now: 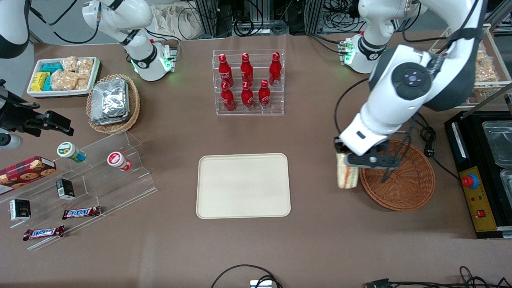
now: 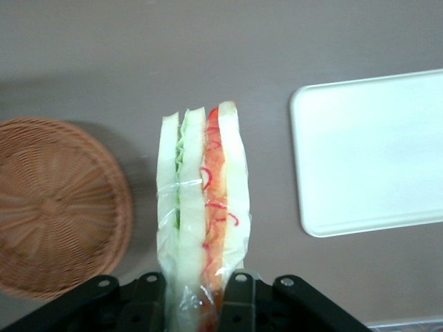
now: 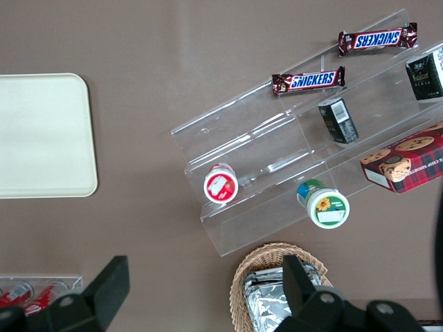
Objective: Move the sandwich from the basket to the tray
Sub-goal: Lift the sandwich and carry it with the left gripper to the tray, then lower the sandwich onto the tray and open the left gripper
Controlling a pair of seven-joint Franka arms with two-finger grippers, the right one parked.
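So, from the front view, I have the sandwich (image 1: 347,173) out of the basket (image 1: 404,188), hanging above the bench (image 1: 160,248) just beside the basket's rim, between it and the tray (image 1: 243,185), which has nothing on it. Through the left wrist view, the gripper (image 2: 192,287) has its jaws clamped on the sandwich's (image 2: 202,214) wrapped end, the basket (image 2: 55,207) empty, the tray (image 2: 374,152) near. I judge pickup done; carry and set-down remain.
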